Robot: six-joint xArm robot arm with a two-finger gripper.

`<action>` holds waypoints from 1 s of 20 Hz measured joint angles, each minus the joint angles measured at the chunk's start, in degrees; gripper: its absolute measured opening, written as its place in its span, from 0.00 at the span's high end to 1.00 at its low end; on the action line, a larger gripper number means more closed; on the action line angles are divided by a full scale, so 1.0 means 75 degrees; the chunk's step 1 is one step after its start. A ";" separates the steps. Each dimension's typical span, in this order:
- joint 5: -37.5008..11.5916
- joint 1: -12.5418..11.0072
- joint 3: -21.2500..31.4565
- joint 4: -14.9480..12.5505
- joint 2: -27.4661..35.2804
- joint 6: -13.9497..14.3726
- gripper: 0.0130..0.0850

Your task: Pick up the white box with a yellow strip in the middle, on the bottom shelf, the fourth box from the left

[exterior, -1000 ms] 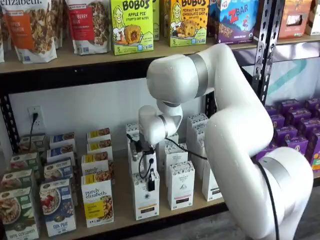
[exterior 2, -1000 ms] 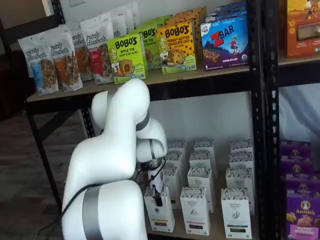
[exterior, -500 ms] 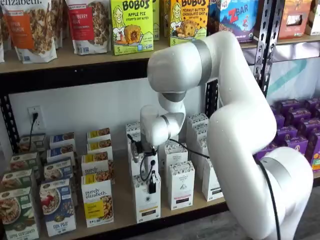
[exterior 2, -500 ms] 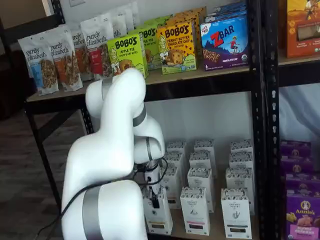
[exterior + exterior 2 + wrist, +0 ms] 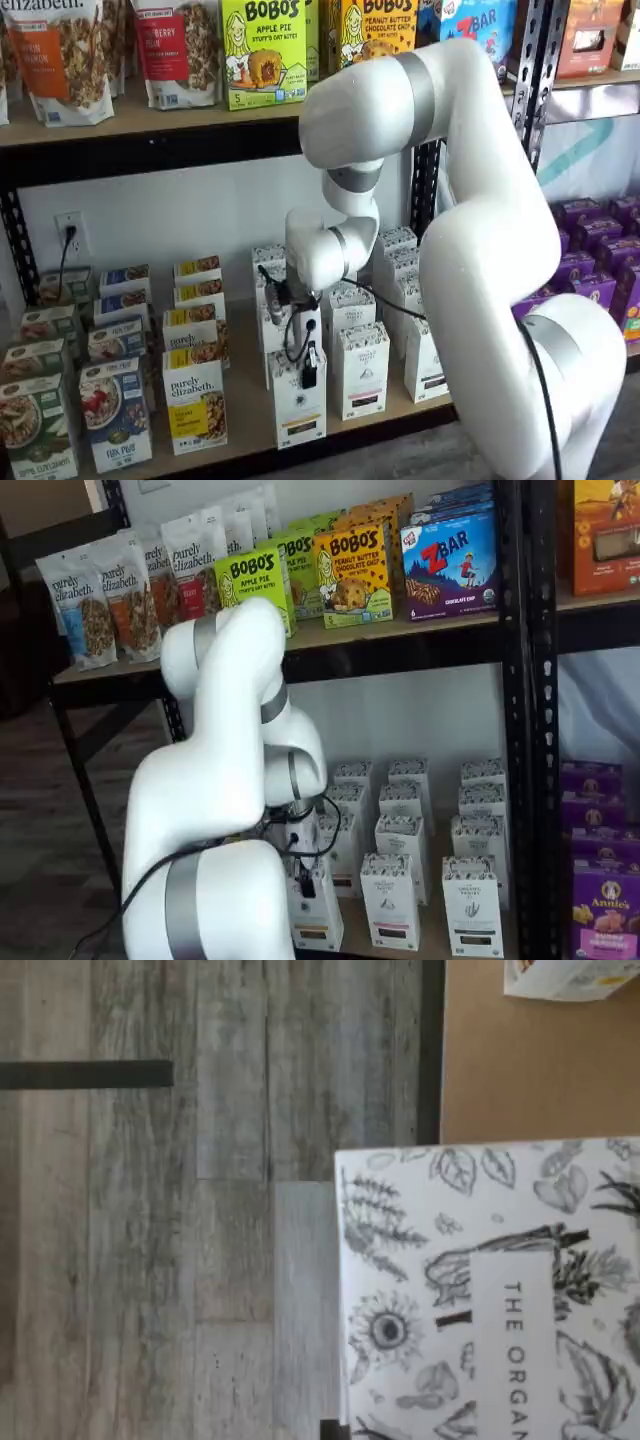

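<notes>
White box [image 5: 299, 405] farther forward off shelf, clamped in hand [image 5: 308, 372].

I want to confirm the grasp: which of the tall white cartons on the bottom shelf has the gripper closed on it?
The front white box with the yellow-orange strip; the gripper grips its top, unlike its pink-striped neighbour.

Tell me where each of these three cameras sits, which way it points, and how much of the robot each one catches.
Wrist view: on the wrist, looking down on the tall white carton's leaf-patterned top, grey plank floor beyond; only a black gripper fingertip shows at the bottom edge.
Shelf view: frontal, facing the pale wooden bottom shelf; white arm and gripper shut on the carton.
Shelf view: from the side, arm foremost, gripper on the carton.
Shared: all three show this carton.
</notes>
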 joint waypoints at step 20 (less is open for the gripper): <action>-0.0410 0.0004 0.2406 -0.0981 -0.1944 0.0927 0.44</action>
